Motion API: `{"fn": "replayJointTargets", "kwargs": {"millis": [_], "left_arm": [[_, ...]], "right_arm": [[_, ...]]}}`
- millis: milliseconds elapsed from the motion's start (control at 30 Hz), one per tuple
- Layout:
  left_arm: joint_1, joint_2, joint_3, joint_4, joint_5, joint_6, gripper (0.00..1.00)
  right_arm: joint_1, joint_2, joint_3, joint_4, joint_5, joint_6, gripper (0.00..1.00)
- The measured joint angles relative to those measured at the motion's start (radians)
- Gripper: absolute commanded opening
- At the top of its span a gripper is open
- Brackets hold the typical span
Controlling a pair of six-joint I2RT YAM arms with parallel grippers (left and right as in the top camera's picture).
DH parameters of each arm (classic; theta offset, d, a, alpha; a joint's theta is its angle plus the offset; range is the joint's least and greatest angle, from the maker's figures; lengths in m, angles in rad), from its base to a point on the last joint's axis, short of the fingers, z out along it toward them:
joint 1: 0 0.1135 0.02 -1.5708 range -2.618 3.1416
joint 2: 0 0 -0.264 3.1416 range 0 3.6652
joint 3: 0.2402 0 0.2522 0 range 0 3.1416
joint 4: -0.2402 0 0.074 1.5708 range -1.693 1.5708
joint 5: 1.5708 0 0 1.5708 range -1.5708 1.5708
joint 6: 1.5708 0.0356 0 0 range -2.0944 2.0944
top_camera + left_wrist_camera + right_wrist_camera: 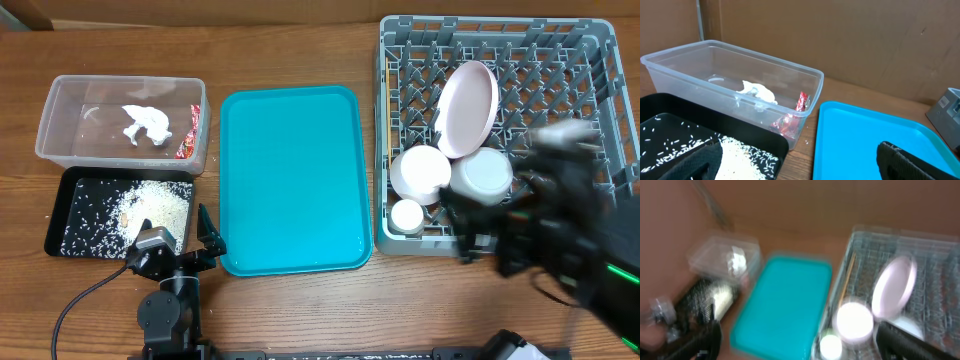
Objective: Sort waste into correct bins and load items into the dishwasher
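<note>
The clear tub (60, 110) holds the crumpled napkin (150, 125) and red wrapper (188, 135). The black tray (55, 215) below it holds rice (155, 208). The grey dish rack (500, 25) holds the plate (468, 108) on edge, two bowls (420, 172) (482, 175), the cup (407, 215), and chopsticks (384, 100) along its left side. My left gripper (178, 240) (800, 167) is open and empty, low between the black tray and the teal tray. My right gripper (805, 345) is open and empty; its blurred arm (560, 240) hangs over the rack's front right.
The teal serving tray (290, 180) lies between the bins and the rack, with nothing on it. A few rice grains lie on the wood (807, 141) by the tub's corner. The right wrist view is motion-blurred.
</note>
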Motion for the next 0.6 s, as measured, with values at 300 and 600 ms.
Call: {"fn": "replayJointTargets", "kwargs": {"millis": [300, 600], "left_arm": [[0.000, 0.000, 0.000, 0.000, 0.000, 0.000, 1.00], [0.000, -0.002, 0.000, 0.000, 0.000, 0.000, 1.00]], "right_arm": [[-0.365, -0.313, -0.631, 0.673, -0.186, -0.223, 1.00], [-0.587, -0.713, -1.498, 1.260, -0.427, -0.127, 1.00]]}}
